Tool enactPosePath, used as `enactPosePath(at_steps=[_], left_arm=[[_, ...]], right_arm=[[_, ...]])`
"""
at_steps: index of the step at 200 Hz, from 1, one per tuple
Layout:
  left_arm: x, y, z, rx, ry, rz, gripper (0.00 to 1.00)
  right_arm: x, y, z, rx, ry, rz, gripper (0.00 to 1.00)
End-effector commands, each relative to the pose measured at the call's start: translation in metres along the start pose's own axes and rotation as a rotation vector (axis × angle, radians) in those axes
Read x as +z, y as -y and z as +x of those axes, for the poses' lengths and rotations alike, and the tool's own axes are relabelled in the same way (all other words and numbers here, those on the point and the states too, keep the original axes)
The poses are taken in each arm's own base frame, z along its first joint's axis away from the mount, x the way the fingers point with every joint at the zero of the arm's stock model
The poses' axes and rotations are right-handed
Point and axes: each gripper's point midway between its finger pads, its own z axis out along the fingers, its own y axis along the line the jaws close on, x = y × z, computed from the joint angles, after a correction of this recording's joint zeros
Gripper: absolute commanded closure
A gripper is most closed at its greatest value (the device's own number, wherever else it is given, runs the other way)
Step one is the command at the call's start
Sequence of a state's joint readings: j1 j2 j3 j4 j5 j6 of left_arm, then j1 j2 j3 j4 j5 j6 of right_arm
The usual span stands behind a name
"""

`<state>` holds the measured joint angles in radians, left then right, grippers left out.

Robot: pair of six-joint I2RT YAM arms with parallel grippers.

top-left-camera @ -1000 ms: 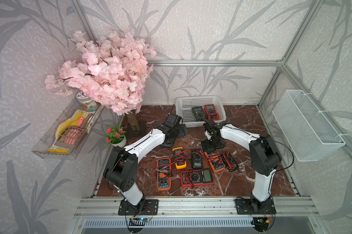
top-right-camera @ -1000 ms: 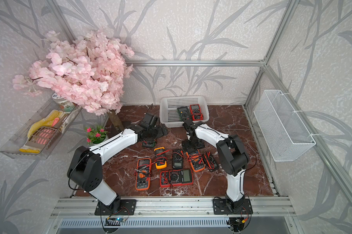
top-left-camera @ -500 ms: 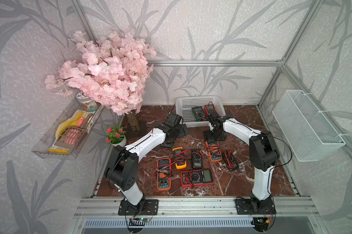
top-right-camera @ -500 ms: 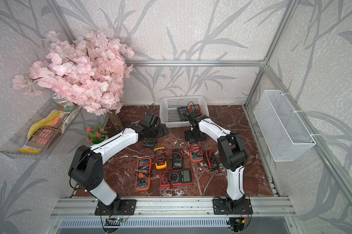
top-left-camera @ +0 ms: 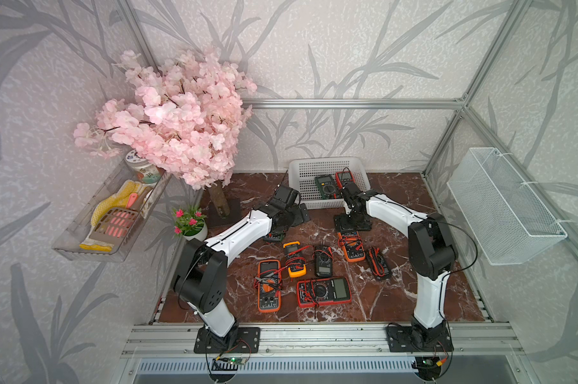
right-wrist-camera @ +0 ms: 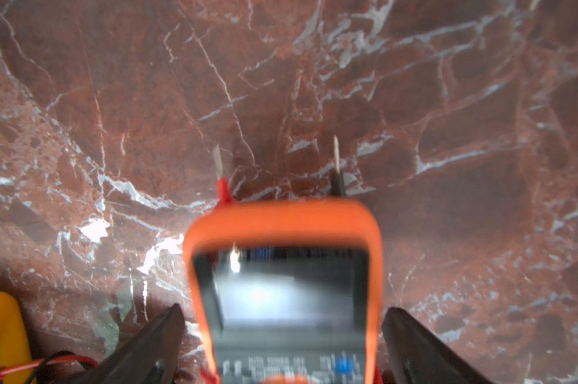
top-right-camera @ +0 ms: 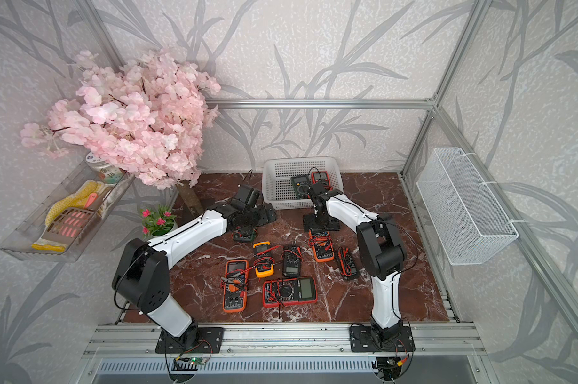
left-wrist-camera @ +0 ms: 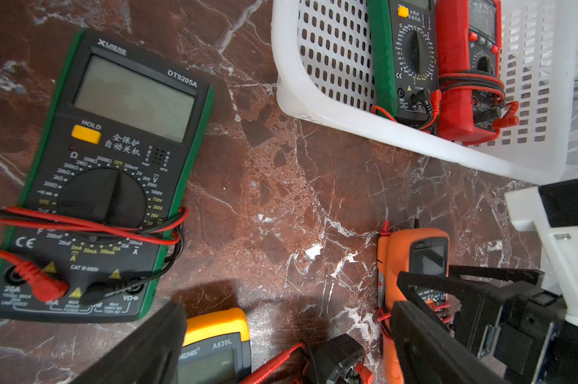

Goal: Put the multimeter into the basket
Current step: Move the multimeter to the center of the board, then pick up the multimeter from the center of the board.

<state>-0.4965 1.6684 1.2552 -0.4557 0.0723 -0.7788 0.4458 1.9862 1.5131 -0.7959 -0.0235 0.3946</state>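
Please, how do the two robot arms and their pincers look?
Both the left arm and the right arm have white shells, bulky black joints and black base plates, with a thin black cable running outside. The left pincer and right pincer have black wedge-shaped fingers. No markings are readable.

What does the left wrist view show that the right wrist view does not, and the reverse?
Only the left wrist view shows the white perforated plastic basket, holding a green-edged multimeter beside a red multimeter, and a second green-edged multimeter on the red-brown marble table. Only the right wrist view shows plainly two metal probe tips past the orange-cased multimeter. Both show that multimeter, a yellow-cased multimeter and the table.
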Motion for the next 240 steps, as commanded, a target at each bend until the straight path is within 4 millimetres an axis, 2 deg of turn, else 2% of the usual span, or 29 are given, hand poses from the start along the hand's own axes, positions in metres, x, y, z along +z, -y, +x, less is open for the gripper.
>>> enactPosePath(at_steps=[1,43,77,123,212,223,240], left_arm=[[0.001,0.005,-0.003,0.012,0.003,0.003,0.0],[0.003,0.007,-0.004,0.011,0.0,0.007,0.0],[0.006,0.007,-0.003,0.007,-0.002,0.007,0.0],[0.007,0.008,-0.003,0.004,-0.001,0.009,0.0],[0.007,0.009,-0.006,-0.002,0.01,0.013,0.0],[0.007,0.009,-0.006,-0.004,0.012,0.014,0.0],[0.006,0.01,-0.008,-0.004,0.015,0.016,0.0]], right_arm=[[-0.021,0.002,0.006,0.01,0.028,-0.008,0.01],[-0.028,0.007,0.024,0.025,0.025,-0.022,0.01],[-0.025,0.009,0.038,0.032,-0.001,-0.029,0.01],[-0.009,0.008,0.048,0.03,-0.047,-0.032,0.01],[0.023,0.0,0.049,0.014,-0.124,-0.022,0.0],[0.023,-0.001,0.049,0.01,-0.127,-0.028,0.06],[0.022,-0.003,0.049,0.006,-0.13,-0.04,0.2]])
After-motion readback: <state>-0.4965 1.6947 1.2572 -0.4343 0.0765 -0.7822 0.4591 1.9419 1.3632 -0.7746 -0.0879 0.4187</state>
